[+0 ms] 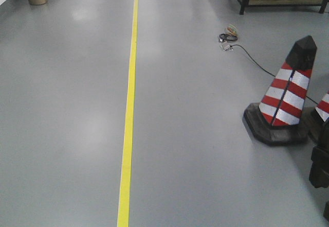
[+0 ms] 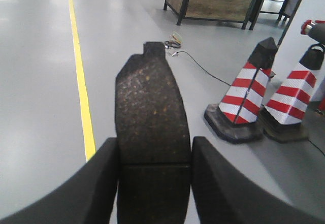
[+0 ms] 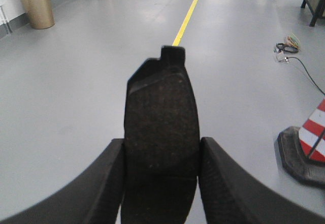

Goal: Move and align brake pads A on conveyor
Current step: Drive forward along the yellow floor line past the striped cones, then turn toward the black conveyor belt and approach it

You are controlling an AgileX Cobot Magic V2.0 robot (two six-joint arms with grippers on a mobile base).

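I see the left claw (image 2: 154, 183) clamping one brake pad (image 2: 151, 117) and the right claw (image 3: 161, 183) clamping another pad (image 3: 161, 132), both seemingly above the grey floor; conveyor not visible.

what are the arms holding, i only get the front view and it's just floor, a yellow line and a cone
Observer: The left gripper is shut on a brake pad, shown in the left wrist view.
Operator: and the right one
Observer: The right gripper is shut on another pad, its end tab pointing away from the camera.
Operator: any conveyor under them
Observer: No. Both wrist views show only grey floor behind the pads; the left one also shows a second cone beside yours.
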